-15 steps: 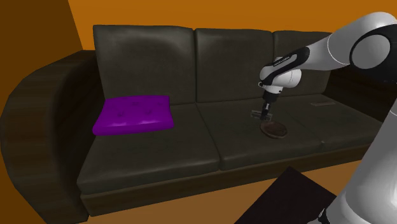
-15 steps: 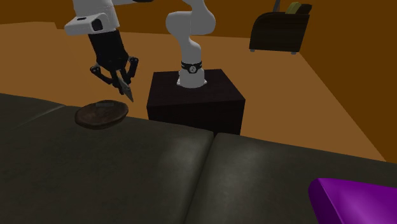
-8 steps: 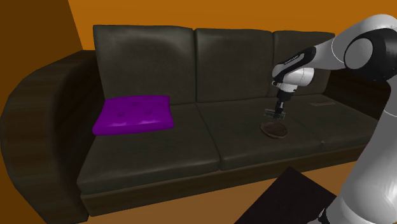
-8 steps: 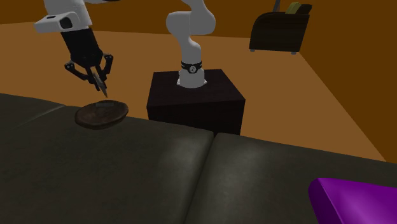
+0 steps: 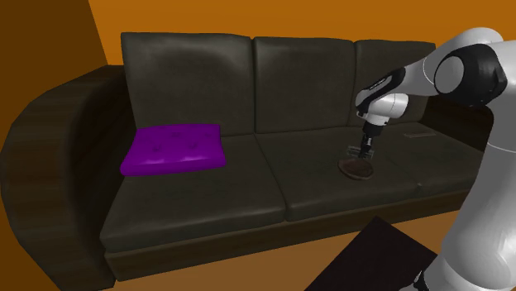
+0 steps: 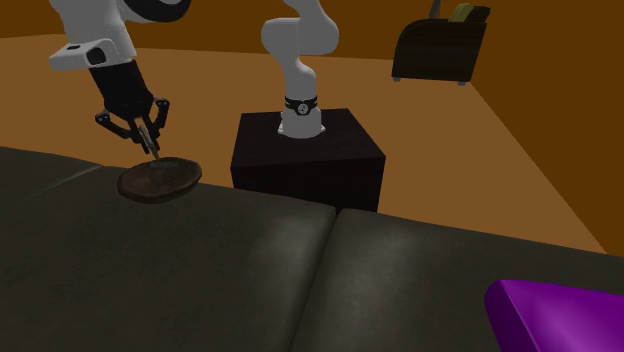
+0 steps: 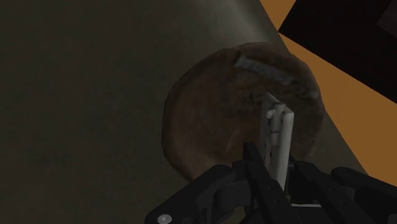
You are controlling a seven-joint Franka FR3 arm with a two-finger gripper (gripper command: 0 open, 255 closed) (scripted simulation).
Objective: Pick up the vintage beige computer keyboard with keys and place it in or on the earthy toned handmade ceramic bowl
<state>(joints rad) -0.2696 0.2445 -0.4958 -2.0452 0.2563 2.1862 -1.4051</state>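
A big dark sofa (image 5: 207, 190) stands by an orange wall. A purple cushion (image 5: 174, 149) lies on its seat at the shoulder view's left. The white arm (image 5: 463, 74) reaches over the sofa from its black box (image 6: 308, 160). A brown bowl (image 7: 242, 108) sits on the seat, well apart from the cushion. The black gripper (image 7: 278, 159) hangs just above the bowl and points down. Its fingers are squeezed tight on the small pale keyboard (image 7: 278, 137), which stands on end over the bowl.

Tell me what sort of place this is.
Probably a living room: a long dark three-seat sofa, a square purple cushion on it, and a dark armchair across the orange floor.
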